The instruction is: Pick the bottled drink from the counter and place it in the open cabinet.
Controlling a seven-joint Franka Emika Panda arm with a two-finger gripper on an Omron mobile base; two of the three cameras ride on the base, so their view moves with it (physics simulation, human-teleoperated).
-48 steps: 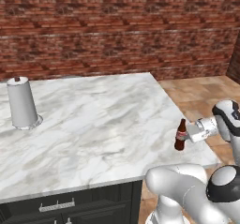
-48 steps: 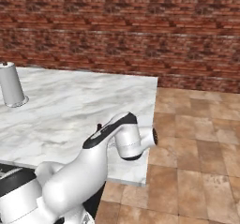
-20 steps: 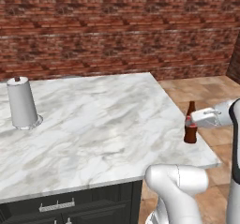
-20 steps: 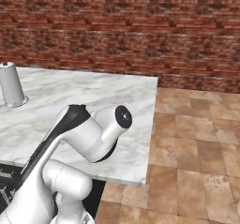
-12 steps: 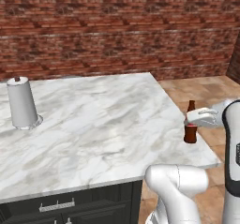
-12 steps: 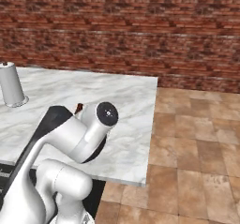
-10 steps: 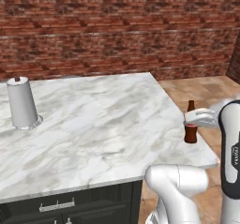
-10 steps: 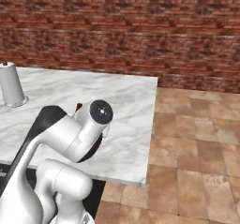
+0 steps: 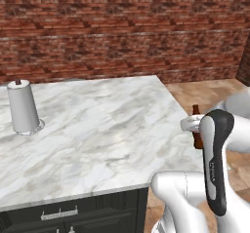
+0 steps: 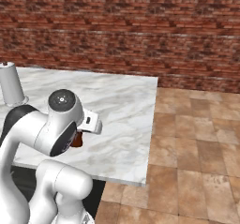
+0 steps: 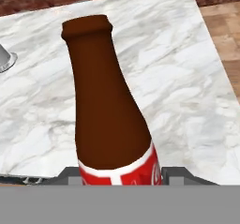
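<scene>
Cola bottle gripped, still on the desk.
Jaws clamp the cola bottle (image 11: 110, 120) at its red label, lower centre of hand view; upright hold probably suits shelving it. Desk (image 9: 102, 125) behind.

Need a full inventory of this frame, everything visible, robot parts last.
bottled drink: one, dark brown with red label, upright at the counter's right edge, between the end effector's fingers.
counter: one, white-and-grey veined marble slab over black drawer fronts with silver handles.
paper-towel roll: one, white on a grey base, upright on the counter's far left.
brick wall: one, red-brown, behind the counter.
floor: brown tiles, right of the counter.
arm: one, white with dark joints, rising in front of the counter.
end effector: one, closed on the bottle at its labelled body.
</scene>
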